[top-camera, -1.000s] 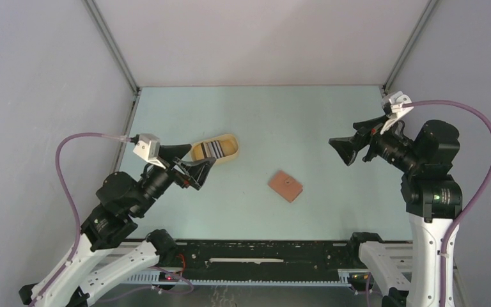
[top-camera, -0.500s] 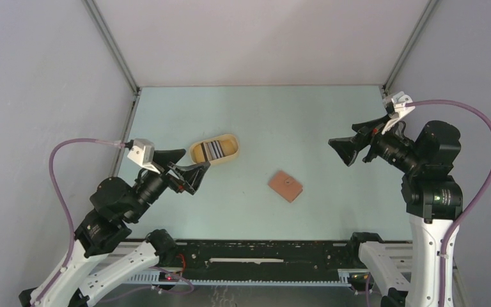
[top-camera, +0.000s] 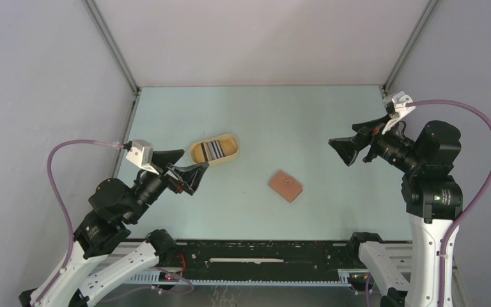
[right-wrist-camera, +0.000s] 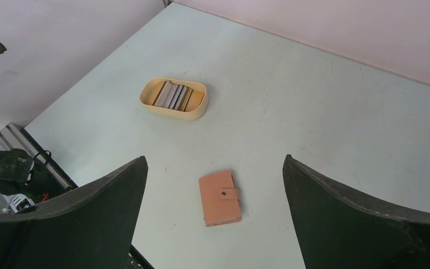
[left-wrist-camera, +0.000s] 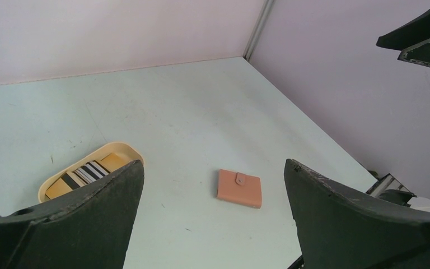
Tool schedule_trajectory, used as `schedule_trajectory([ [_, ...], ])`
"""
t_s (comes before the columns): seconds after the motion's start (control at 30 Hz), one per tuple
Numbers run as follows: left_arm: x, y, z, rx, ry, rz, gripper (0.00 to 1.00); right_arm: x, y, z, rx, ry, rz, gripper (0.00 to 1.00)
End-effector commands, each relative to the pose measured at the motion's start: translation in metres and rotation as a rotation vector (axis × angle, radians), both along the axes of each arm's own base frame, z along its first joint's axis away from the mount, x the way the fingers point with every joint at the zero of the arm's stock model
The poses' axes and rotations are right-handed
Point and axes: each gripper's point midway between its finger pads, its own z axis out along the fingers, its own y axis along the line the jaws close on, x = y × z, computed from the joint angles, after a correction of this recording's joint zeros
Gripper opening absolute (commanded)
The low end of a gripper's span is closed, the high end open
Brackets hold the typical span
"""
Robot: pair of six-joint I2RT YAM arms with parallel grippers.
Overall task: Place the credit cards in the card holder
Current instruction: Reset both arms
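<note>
**A:** Left pincer (top-camera: 194, 161), spread or pinching?

**B:** Spread wide, pinching nothing. Raised over the left side of the table (top-camera: 281, 109) in the overhead view, pointing toward 2 o'clock.

**A:** And the right pincer (top-camera: 343, 133)?

**B:** Also spread wide and empty. Raised high on the right side, pointing toward 9 o'clock.

**A:** Place of the wallet (top-camera: 286, 185)?

**B:** Flat and closed on the table, with the snap tab on top, roughly between the two pincers. About 4 o'clock from the left pincer and about 7 o'clock from the right one. Well apart from both, touching neither.

**A:** Cards (top-camera: 213, 149)?

**B:** Overlapped in a row inside a yellow oval tray (top-camera: 232, 138), in dark and pale stripes. Just past the left pincer's tips at about 1 o'clock. About 10 o'clock from the wallet and apart from it.

**A:** From the wrist cameras?

**B:** From the left wrist, wallet framed between the fingers, tray partly hidden behind the left finger. From the right wrist, wallet low between the fingers, tray farther off at 11 o'clock.
</note>
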Motion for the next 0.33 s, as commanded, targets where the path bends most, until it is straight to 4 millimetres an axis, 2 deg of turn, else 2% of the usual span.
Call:
schedule_trajectory([
  [0.0, 0.0036, 0.0032, -0.0031, 0.012, -0.018, 0.022, 1.00, -0.0022, 0.0012, 0.0051, 0.008, -0.014, 0.010, 1.00],
  [0.3, 0.0064, 0.0051, -0.0055, 0.017, -0.019, 0.039, 1.00, 0.0007, -0.0025, 0.0030, -0.019, -0.028, -0.002, 1.00],
])
